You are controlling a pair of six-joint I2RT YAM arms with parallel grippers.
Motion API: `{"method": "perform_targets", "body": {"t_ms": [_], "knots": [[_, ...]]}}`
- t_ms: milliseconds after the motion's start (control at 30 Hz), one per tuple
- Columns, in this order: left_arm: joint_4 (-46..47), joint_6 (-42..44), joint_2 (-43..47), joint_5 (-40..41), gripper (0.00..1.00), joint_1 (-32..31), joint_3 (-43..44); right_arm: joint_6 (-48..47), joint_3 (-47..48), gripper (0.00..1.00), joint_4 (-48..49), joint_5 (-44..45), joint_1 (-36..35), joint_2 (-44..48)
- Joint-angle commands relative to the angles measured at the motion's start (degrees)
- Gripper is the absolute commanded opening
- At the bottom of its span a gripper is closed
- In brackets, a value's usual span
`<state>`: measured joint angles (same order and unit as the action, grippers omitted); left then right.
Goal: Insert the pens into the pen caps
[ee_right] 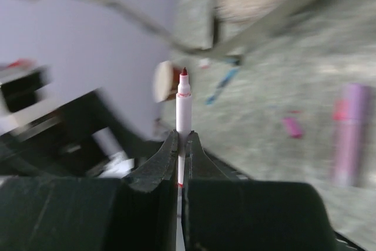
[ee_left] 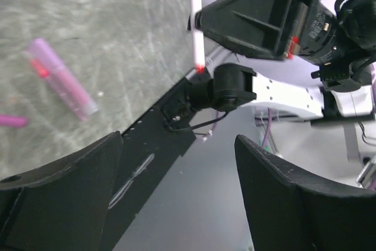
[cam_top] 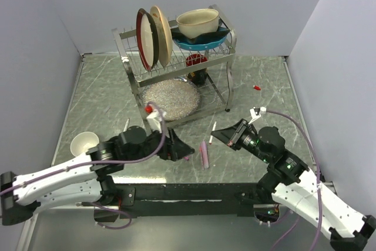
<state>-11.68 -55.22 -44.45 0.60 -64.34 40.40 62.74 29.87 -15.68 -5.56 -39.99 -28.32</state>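
Pen [ee_right: 183,110], slim, red-tipped, between right jaws

Three pens: one white pen [cam_top: 213,127], one pink pen [cam_top: 204,154], one third pen [cam_top: 126,124]. Two caps: one red cap [cam_top: 257,87], one pink cap [ee_left: 12,120]. One dish rack [cam_top: 228,86]. Two upright plates: a red plate [cam_top: 145,38], a beige plate [cam_top: 163,33]. Three bowls: cream bowl [cam_top: 198,23], blue bowl [cam_top: 202,43], white bowl [cam_top: 84,142]

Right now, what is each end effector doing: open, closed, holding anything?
Left end effector: open, holding nothing.
Right end effector: closed on the white pen with the red tip.
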Motion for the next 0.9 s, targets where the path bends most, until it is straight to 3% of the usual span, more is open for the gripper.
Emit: {"method": "perform_targets", "body": {"t_ms": [0, 167, 400, 500, 667, 767, 800, 867], "knots": [[13.87, 0.72, -5.38, -8.76, 0.81, -0.09, 1.86, 4.5, 0.45, 0.0, 10.21, 3.27, -7.54, -1.04], [14.4, 2.84, -11.62, -8.42, 0.73, -0.09, 5.82, 4.41, 1.68, 0.0, 14.09, 8.36, -13.97, -3.06], [18.71, 0.91, -11.37, -9.83, 0.56, -0.09, 4.43, 3.7, 2.48, 0.0, 16.56, 13.55, -19.95, -3.5], [18.19, 0.2, -10.23, -8.86, 0.3, -0.17, 3.81, 3.35, 2.04, 0.0, 16.82, 14.44, -21.18, -2.54], [17.66, 0.03, -9.26, -8.77, 0.02, -0.18, 3.37, 2.74, 2.12, 0.0, 17.44, 14.09, -21.45, -1.66], [18.01, 0.11, -8.64, -9.13, 0.01, -0.18, 2.93, 1.6, 2.56, 0.11, 19.01, 12.16, -21.54, -2.35], [18.1, 0.29, -8.64, -9.39, 0.01, -0.09, 2.84, 0.99, 2.83, 0.22, 19.37, 11.81, -21.54, -2.62], [18.19, 0.99, -8.38, -10.35, 0.01, -0.09, 2.75, 0.63, 3.35, 0.32, 19.64, 11.8, -21.54, -3.23]]}}
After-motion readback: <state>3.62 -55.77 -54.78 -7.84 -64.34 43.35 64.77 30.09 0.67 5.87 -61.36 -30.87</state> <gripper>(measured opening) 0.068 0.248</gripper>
